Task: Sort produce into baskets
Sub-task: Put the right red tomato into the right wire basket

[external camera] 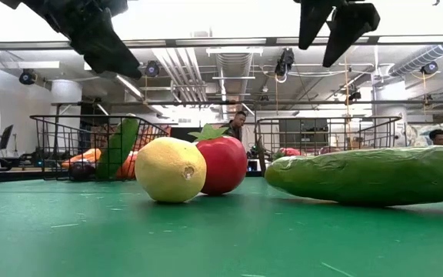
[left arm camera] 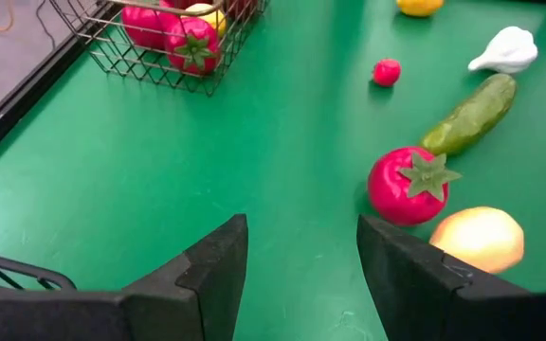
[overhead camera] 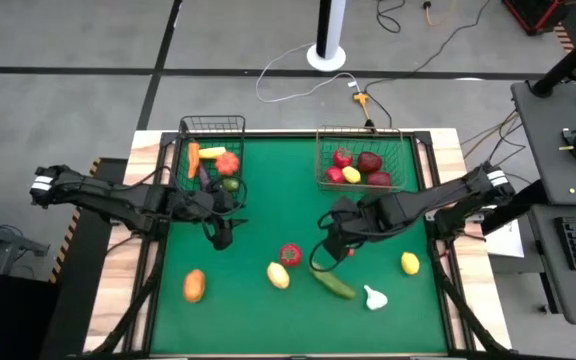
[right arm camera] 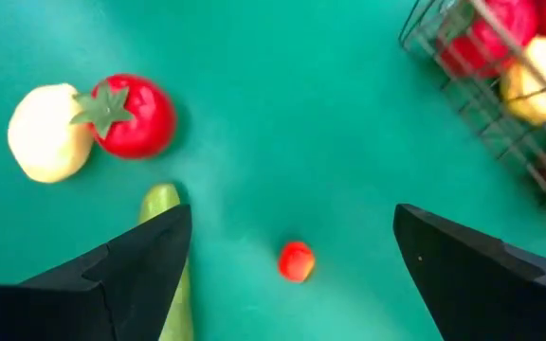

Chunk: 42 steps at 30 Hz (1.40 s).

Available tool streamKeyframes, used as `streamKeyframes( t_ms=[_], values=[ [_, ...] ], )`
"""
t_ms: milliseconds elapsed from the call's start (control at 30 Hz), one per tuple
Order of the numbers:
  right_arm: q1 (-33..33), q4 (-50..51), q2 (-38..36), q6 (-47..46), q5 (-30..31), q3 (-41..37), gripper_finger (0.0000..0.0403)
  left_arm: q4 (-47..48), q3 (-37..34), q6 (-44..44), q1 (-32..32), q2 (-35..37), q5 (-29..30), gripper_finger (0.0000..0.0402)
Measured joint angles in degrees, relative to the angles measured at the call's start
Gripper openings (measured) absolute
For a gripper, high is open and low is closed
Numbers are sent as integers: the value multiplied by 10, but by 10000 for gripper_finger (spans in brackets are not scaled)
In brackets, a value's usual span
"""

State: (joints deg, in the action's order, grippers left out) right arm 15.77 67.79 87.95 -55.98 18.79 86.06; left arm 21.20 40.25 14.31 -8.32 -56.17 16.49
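My right gripper is open above the green table, over a small red fruit; it also shows in the high view. My left gripper is open and empty just in front of the dark wire basket, which holds orange, yellow, red and green produce. The wider brownish-grey basket holds red fruits and a yellow one. Loose on the table lie a tomato, a pale lemon, a cucumber, white garlic, a yellow fruit and an orange one.
The table has wooden side rails beyond the green mat. Cables and a white pole base lie on the floor past the far edge. People stand in the room behind, seen in the low view. Bare mat lies between the two baskets.
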Motion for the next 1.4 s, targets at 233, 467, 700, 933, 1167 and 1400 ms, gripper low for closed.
streamKeyframes(
  t_ms=[233, 467, 700, 933, 1167, 1400],
  values=[
    [2, 13, 44, -75, -76, -9, 359, -8, 0, 2, 0, 0, 0, 183],
    [2, 14, 106, -80, -153, -36, 359, -9, 0, 2, 0, 0, 0, 183],
    [-3, 13, 149, -79, -159, -55, 359, -12, -2, 0, 0, 0, 0, 183],
    [-3, -8, 158, -79, -173, -92, 359, -14, -2, 0, 0, 0, 0, 183],
    [-8, -58, 158, -77, -172, -135, 359, -18, -2, 0, 0, 0, 0, 183],
    [-12, -88, 158, -65, -158, -159, 353, -18, -2, 0, 0, 0, 0, 183]
  ],
)
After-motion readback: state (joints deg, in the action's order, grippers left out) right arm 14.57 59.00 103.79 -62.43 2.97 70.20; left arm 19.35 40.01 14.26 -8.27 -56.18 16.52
